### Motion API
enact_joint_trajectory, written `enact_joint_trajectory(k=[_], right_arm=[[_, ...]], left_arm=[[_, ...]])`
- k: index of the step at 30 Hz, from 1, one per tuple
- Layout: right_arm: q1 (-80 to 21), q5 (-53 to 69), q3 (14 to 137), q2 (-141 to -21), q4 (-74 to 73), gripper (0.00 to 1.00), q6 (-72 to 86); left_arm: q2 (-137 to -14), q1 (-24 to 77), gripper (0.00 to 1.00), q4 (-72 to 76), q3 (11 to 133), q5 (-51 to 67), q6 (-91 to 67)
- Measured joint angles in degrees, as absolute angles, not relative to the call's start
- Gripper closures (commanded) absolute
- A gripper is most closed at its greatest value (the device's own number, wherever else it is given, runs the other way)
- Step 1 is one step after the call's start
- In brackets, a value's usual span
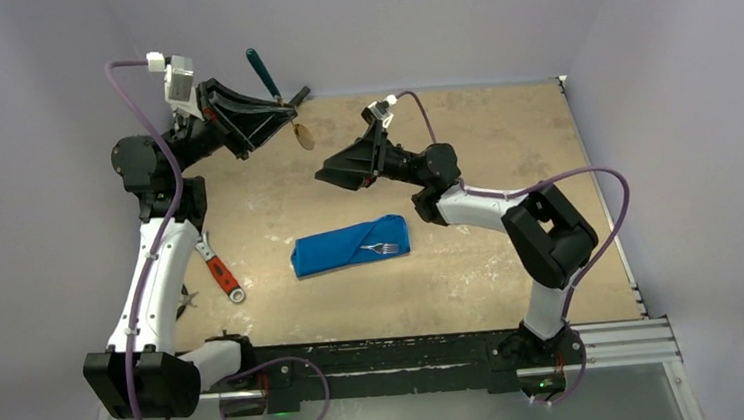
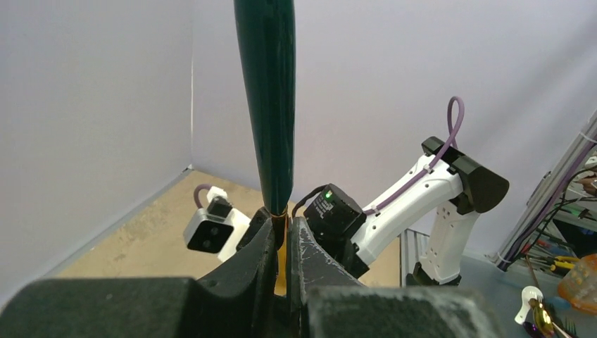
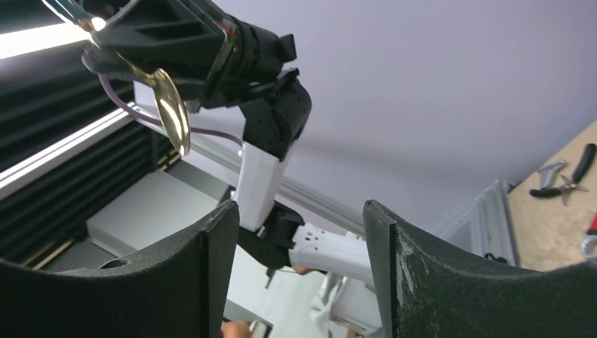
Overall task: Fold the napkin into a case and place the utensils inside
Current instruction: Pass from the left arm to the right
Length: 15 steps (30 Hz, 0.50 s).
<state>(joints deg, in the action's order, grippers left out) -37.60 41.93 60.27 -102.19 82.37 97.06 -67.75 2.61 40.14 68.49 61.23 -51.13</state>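
The blue napkin [image 1: 346, 247] lies folded into a narrow oblong case in the middle of the table. A silver fork [image 1: 383, 248] rests on its right part. My left gripper [image 1: 286, 104] is raised at the back left, shut on the spoon's neck [image 2: 283, 225]. The dark green handle [image 2: 267, 105] sticks up and the gold bowl [image 1: 304, 133] hangs below. My right gripper [image 1: 327, 174] is open and empty, just right of and below the bowl. In the right wrist view the gold bowl [image 3: 171, 113] shows up left, beyond the open gripper [image 3: 301, 239].
A red-handled wrench [image 1: 221, 273] and black pliers [image 1: 187, 300] lie by the left arm. The pliers [image 3: 567, 177] also show in the right wrist view. Lilac walls close off the back and both sides. A black rail [image 1: 390, 361] runs along the near edge.
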Motion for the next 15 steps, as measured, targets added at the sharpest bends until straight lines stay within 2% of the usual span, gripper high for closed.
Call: enact_joint_trajectory(k=[11, 15], right_arm=[[-38.76, 34.20, 68.88, -105.75, 86.63, 0.37, 104.20], [-39.11, 33.41, 71.64, -107.83, 86.80, 0.43, 105.14]], left_arm=[[-67.66, 2.79, 1.00, 43.20, 66.61, 59.81, -53.67], [-67.66, 3.03, 1.00, 44.10, 66.61, 59.53, -54.08]])
